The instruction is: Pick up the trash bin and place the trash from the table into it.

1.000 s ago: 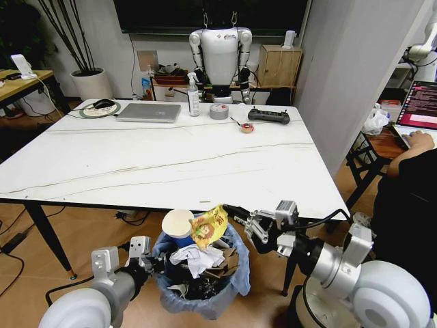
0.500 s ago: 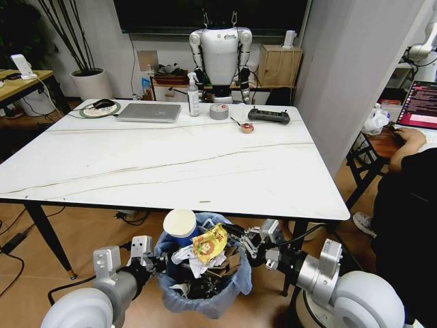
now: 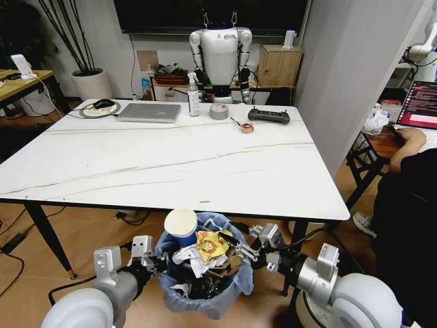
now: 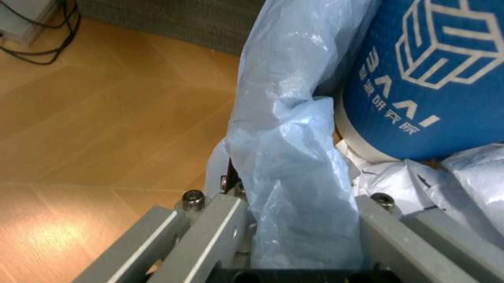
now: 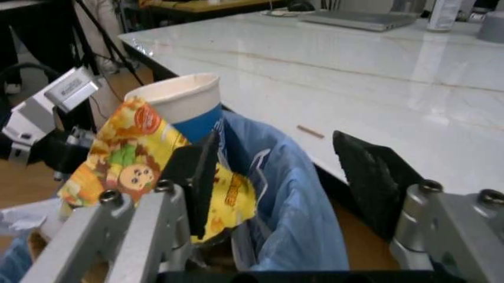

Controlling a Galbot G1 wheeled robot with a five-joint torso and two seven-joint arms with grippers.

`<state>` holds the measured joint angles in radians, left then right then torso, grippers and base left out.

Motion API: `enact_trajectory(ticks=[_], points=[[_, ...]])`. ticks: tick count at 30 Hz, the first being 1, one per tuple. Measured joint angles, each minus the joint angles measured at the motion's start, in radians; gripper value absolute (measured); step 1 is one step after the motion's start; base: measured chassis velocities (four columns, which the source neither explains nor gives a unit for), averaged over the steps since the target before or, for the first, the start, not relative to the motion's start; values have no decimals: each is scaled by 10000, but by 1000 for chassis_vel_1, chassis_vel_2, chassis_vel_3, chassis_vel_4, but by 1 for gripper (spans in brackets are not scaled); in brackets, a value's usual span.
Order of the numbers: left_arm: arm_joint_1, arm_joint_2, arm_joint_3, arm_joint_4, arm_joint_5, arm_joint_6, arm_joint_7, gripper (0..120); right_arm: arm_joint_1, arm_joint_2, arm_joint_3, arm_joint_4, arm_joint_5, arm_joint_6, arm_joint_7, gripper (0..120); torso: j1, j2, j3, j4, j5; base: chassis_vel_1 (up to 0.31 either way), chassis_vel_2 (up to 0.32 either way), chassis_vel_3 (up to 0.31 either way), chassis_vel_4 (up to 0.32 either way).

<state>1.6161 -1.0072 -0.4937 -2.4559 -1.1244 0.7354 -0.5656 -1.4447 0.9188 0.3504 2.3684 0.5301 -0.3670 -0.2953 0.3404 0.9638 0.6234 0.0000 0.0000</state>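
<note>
The large rectangular glossy white bench (image 3: 171, 164) on black legs carries, along its far edge, a closed grey laptop (image 3: 149, 112), a white spray bottle (image 3: 194, 96), a grey tape roll (image 3: 219, 111), a black handheld controller (image 3: 268, 116) and a small red round object (image 3: 246, 128).

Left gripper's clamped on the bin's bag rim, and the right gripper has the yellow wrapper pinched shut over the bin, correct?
Not quite. The right gripper is open in the right wrist view, the yellow wrapper beside one finger, over the bin. The left gripper does clamp the bag rim.
</note>
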Motion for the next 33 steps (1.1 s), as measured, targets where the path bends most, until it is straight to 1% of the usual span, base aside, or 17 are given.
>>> enact_trajectory(ticks=[3, 4, 6, 7, 9, 11, 13, 14, 15, 16, 18, 20, 21, 23, 24, 27, 33], points=[[37, 0, -12, -22, 0, 0, 4, 2, 52, 7, 93, 56, 197, -16, 165, 63, 0, 0, 0, 0, 0, 0, 0, 0, 0], [85, -5, -30, -44, 5, 0, 8, 2, 111, 50, 197, 121, 375, -38, 380, 69, 0, 0, 0, 0, 0, 0, 0, 0, 0], [163, -16, -62, -68, 48, 0, 8, 2, 158, 143, 361, 230, 539, -48, 678, 76, 0, 0, 0, 1, -1, 0, 0, 0, 0], [212, -17, -87, -79, 93, 0, 8, 2, 160, 226, 463, 321, 594, -53, 974, 82, 0, 0, 0, 1, -1, 0, 0, 0, 0], [233, -17, -100, -81, 119, 0, 8, 2, 153, 274, 508, 369, 608, -67, 1170, 84, 0, 0, 0, 0, 0, 0, 0, 0, 0], [310, -17, -159, -128, 182, 0, 8, 2, 31, 587, 702, 618, 563, -343, 2440, 94, 0, 0, 0, 1, -1, 0, 0, 0, 0], [363, -15, -179, -165, 228, 0, 14, 2, -148, 1013, 844, 765, 416, -523, 3551, 99, 0, 0, 0, 1, -1, 0, 0, 0, 0], [367, -14, -179, -165, 237, 0, 15, 2, -174, 1066, 864, 772, 387, -526, 3640, 99, 0, 0, 0, 1, -1, 0, 0, 0, 0], [392, -17, -187, -166, 324, 0, 26, 2, -348, 1445, 1022, 795, 102, -508, 3987, 100, 0, 0, 0, 2, -2, 0, 0, 0, 0], [392, -17, -187, -166, 324, 0, 26, 2, -348, 1445, 1022, 795, 102, -508, 3987, 100, 0, 0, 0, 2, -2, 0, 0, 0, 0], [459, -18, -208, -143, 746, 0, 215, 2, -767, 2332, 1388, 811, -660, -296, 4134, 100, 0, 0, 0, -1, 1, 0, 0, 0, 0], [498, -21, -226, -111, 994, 0, 351, 2, -1032, 2829, 1556, 837, -1108, -121, 4148, 100, 0, 0, 0, 0, -2, 0, 0, 0, 0], [539, -28, -239, -100, 1130, 0, 437, 2, -1448, 3541, 1796, 870, -1741, 178, 4153, 100, -1, 0, -1, -1, -2, 0, 0, 0, 0], [547, -29, -242, -100, 1141, 0, 451, 2, -1502, 3614, 1813, 876, -1801, 222, 4159, 100, -1, 0, -1, -1, -2, 0, 0, 0, 0], [570, -26, -258, -100, 1160, 0, 485, 2, -1779, 3924, 1861, 935, -2028, 408, 4241, 100, -1, 0, -1, -1, -2, 0, 0, 0, 0], [593, 0, -327, -133, 1160, 0, 535, 2, -2230, 4285, 1843, 1104, -2450, 677, 4355, 100, 0, 0, -1, 0, -2, 0, 0, 0, 0], [584, -16, -352, -162, 1140, 0, 597, 2, -2473, 4518, 1809, 1293, -2872, 772, 4355, 100, 0, 0, -1, 0, -2, 0, 0, 0, 0]])
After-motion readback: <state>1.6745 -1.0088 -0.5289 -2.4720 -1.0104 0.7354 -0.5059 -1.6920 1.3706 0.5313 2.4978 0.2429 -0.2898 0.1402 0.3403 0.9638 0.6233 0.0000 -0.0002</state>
